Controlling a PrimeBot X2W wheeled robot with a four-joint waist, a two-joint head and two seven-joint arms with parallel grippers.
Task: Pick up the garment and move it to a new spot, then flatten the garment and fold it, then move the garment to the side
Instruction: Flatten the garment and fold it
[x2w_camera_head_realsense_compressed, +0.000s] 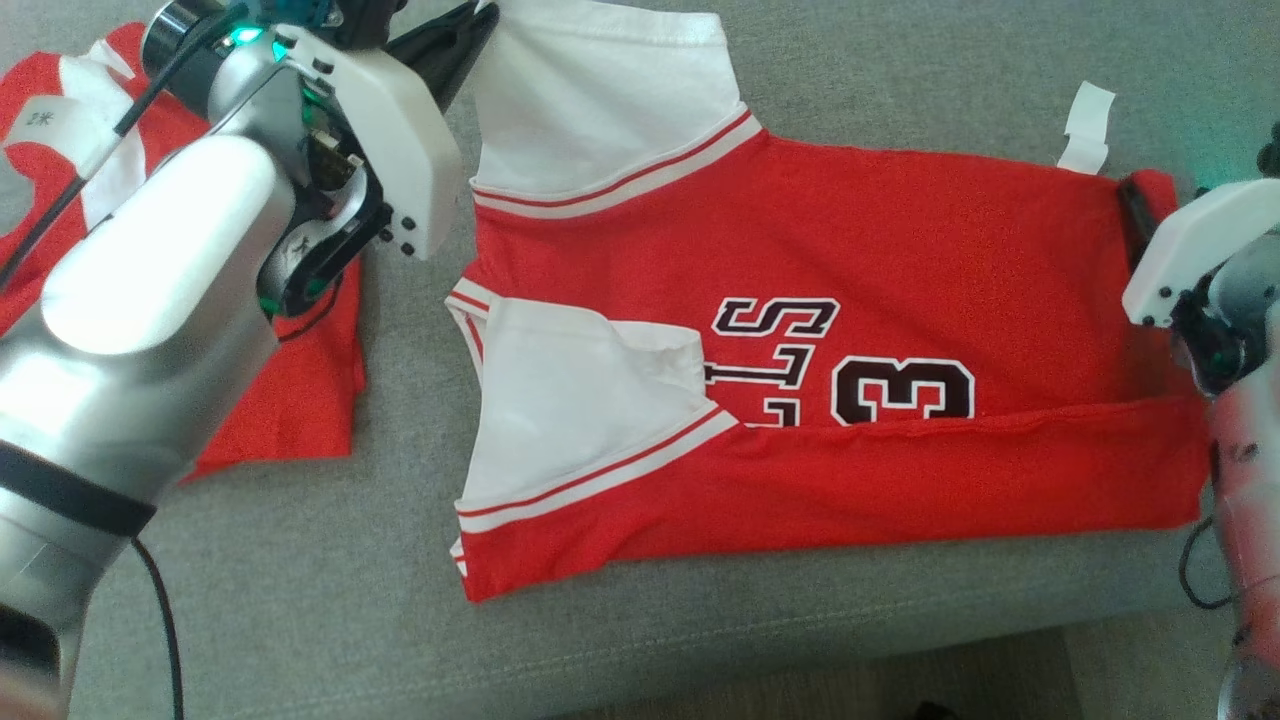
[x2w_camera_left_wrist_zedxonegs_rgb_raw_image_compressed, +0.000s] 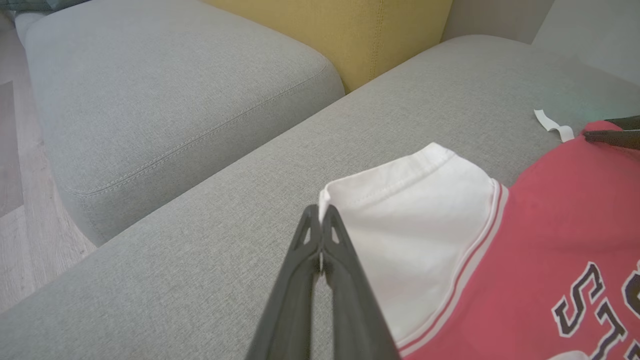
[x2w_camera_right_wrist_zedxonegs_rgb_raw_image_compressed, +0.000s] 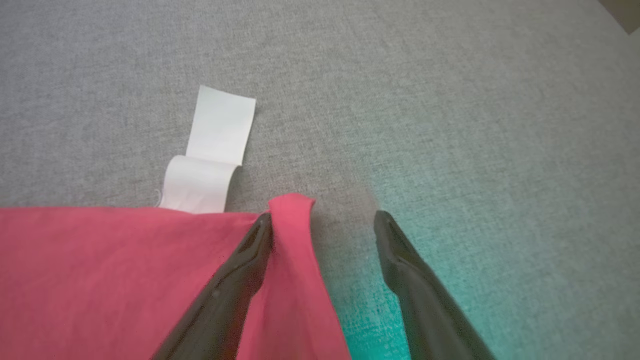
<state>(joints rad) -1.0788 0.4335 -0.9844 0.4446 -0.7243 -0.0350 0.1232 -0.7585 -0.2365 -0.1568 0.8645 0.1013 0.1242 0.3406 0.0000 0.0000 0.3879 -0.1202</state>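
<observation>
The garment (x2w_camera_head_realsense_compressed: 850, 250), a red jersey with white sleeves and black lettering, lies spread on the grey sofa seat (x2w_camera_head_realsense_compressed: 400, 600), its near edge folded up over the number. My left gripper (x2w_camera_head_realsense_compressed: 478, 22) is shut on the corner of the far white sleeve (x2w_camera_left_wrist_zedxonegs_rgb_raw_image_compressed: 410, 220), its closed fingertips (x2w_camera_left_wrist_zedxonegs_rgb_raw_image_compressed: 320, 215) pinching the cuff edge. At the hem end, my right gripper (x2w_camera_right_wrist_zedxonegs_rgb_raw_image_compressed: 324, 220) stands open, with a raised red hem corner (x2w_camera_right_wrist_zedxonegs_rgb_raw_image_compressed: 292, 210) between its fingers, touching the left one. In the head view the right gripper (x2w_camera_head_realsense_compressed: 1140, 215) sits at the garment's right edge.
A second red and white garment (x2w_camera_head_realsense_compressed: 300, 400) lies at the left, partly under my left arm. A white label (x2w_camera_right_wrist_zedxonegs_rgb_raw_image_compressed: 215, 145) sticks out from the far side edge, near the hem corner. Behind are another grey cushion (x2w_camera_left_wrist_zedxonegs_rgb_raw_image_compressed: 150, 100), a yellow cushion (x2w_camera_left_wrist_zedxonegs_rgb_raw_image_compressed: 350, 35) and wooden floor (x2w_camera_left_wrist_zedxonegs_rgb_raw_image_compressed: 20, 200). The sofa's front edge runs near.
</observation>
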